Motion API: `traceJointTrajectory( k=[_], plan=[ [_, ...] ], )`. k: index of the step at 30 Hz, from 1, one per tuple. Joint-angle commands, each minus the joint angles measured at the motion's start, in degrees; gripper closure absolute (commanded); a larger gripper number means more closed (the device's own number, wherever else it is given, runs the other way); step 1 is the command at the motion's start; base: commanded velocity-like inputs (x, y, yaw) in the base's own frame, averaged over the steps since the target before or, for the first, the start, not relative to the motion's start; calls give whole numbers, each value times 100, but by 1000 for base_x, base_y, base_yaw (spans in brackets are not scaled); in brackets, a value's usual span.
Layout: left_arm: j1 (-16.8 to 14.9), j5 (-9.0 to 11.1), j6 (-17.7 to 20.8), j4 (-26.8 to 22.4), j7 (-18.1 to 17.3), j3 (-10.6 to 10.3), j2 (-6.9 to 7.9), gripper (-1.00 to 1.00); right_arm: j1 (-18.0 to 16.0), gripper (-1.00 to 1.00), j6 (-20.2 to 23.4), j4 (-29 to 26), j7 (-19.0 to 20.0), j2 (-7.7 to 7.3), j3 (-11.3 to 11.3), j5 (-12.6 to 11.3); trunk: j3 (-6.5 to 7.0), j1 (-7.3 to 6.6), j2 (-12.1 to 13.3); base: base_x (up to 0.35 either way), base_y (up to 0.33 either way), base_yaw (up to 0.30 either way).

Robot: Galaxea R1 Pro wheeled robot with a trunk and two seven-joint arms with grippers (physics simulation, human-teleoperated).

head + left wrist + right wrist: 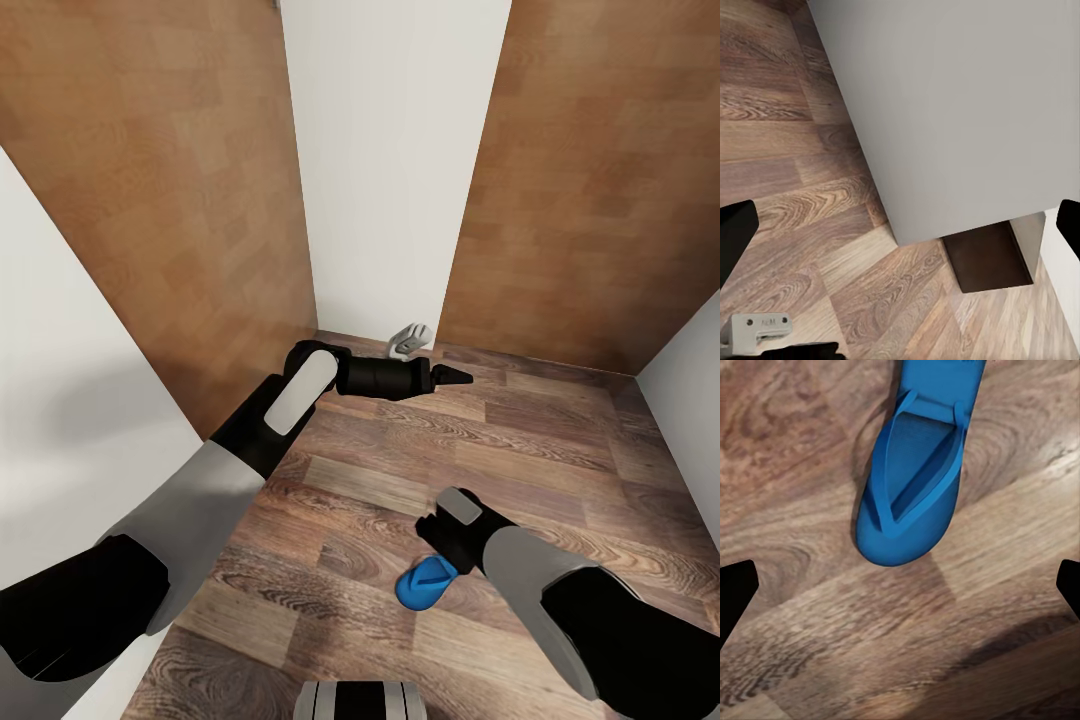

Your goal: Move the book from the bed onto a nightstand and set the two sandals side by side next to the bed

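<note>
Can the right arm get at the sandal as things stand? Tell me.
Probably yes. The right gripper hangs just above the sandal, fingers spread, with bare floor around it and nothing in between.

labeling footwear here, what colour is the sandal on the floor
Bright blue all over, straps included. The sandal shows best in the right wrist view.

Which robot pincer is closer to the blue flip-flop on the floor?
The right one. The right pincer hangs just above the blue flip-flop, its fingers spread wide apart. The left pincer reaches forward toward the white wall, well away from it.
</note>
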Motion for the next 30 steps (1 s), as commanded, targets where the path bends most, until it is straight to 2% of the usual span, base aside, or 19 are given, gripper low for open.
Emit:
traceJointTrajectory(
  k=[1, 7, 9, 10, 16, 30],
  plan=[
    [-4, -48, 12, 3, -49, 2, -1, -100, -1, -100, 43, -8, -10, -13, 37, -14, -4, -1, -2, 0, 0, 0],
    [-4, -48, 11, 3, -48, 2, -1, -100, 4, -100, 35, -7, 173, -71, 37, -15, -4, -1, -2, 0, 0, 0],
    [-4, -48, 11, 3, -48, 2, -1, -100, 7, -100, 34, -6, 309, -84, 37, -15, -4, -1, -2, 0, 0, 0],
    [-4, -48, 11, 3, -48, 2, -1, -100, 9, -100, 33, 7, 589, -114, 37, -16, -4, -1, -2, 0, 0, 0],
    [-4, -47, 11, 3, -48, 2, -1, -100, 11, -100, 4, 94, 798, -160, 37, -13, -4, -1, -2, 0, 0, 0],
    [-4, -48, 11, 3, -42, 2, -1, -100, 11, -100, 3, 116, 829, -170, 37, 2, -4, -1, -2, 0, 0, 0]
  ],
)
